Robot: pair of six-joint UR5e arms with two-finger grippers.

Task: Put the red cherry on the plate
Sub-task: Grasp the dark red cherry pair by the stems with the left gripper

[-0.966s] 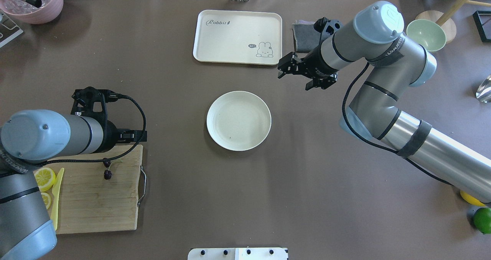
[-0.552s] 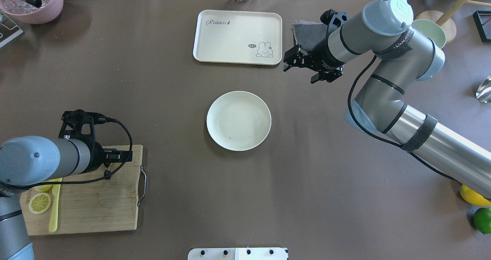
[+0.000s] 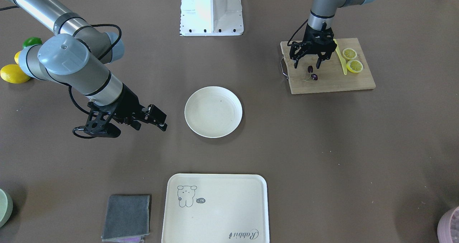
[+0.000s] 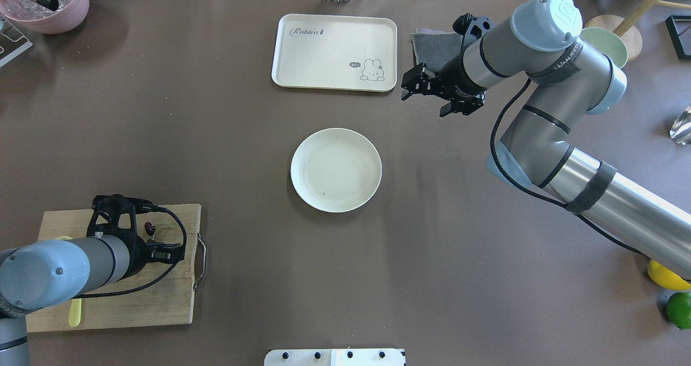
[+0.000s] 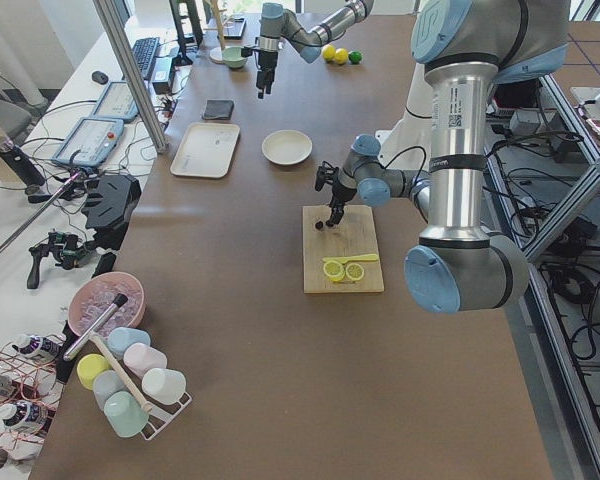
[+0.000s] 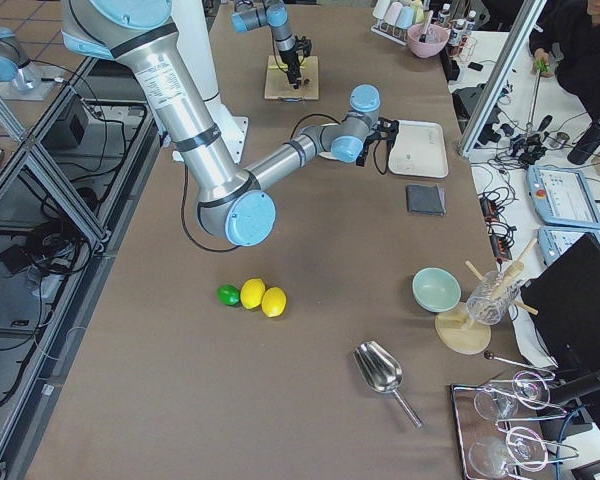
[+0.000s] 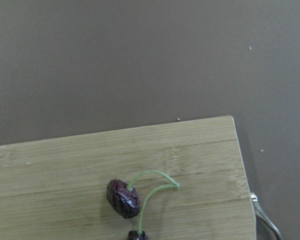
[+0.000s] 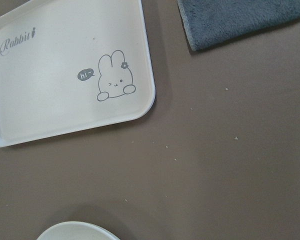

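Note:
The red cherry is a pair of tiny dark fruits on pale green stems. It lies on the wooden cutting board near its plate-side end, and also shows as cherry and cherry. My left gripper points down just above it, open, with nothing between its fingers. The round cream plate sits empty at mid-table. My right gripper hangs open and empty beyond the plate, near the tray's corner.
Two lemon slices and a yellow knife lie on the board. At the far side sit a rabbit tray, a grey cloth and a green dish. Lemons and a lime lie beside the right arm.
My left arm has drawn back toward the robot, carrying its gripper from the board's far edge to over the cherry. The right gripper shifted slightly toward the far right, then held.

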